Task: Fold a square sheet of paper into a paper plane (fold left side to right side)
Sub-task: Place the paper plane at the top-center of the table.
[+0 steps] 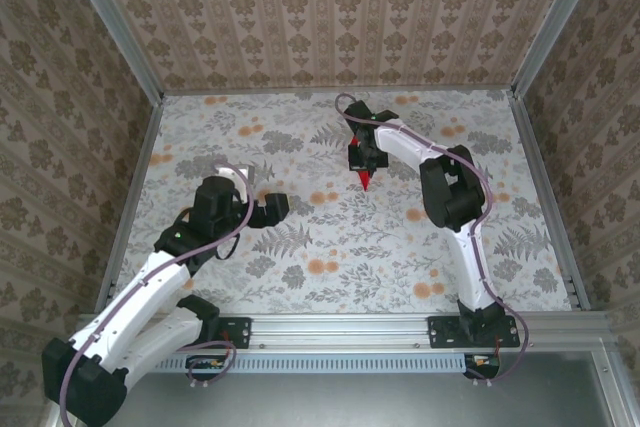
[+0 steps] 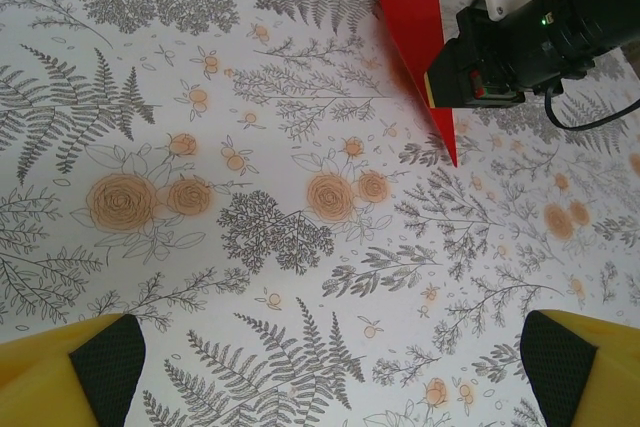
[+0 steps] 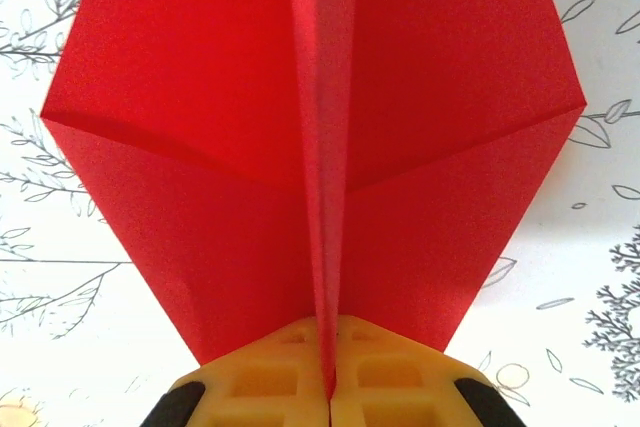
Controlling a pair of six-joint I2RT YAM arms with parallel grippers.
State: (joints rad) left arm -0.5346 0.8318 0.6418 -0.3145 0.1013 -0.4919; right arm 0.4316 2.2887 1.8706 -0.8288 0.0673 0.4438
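Gripping the paper plane [image 3: 200,197], right end effector [image 3: 328,387] hovers.

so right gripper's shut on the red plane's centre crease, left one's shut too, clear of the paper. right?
No: the left gripper is open, fingers spread wide in the left wrist view. The right gripper is shut on the paper plane's centre crease, and the left is clear of the paper.

The paper plane [image 1: 366,181] sits at the far centre of the table [image 1: 330,277]. Its centre fold lies between the fingers of the right gripper [image 3: 328,392], with 1 wing on each side. The left gripper [image 1: 268,208] is nearer and to the left, well apart from the plane.
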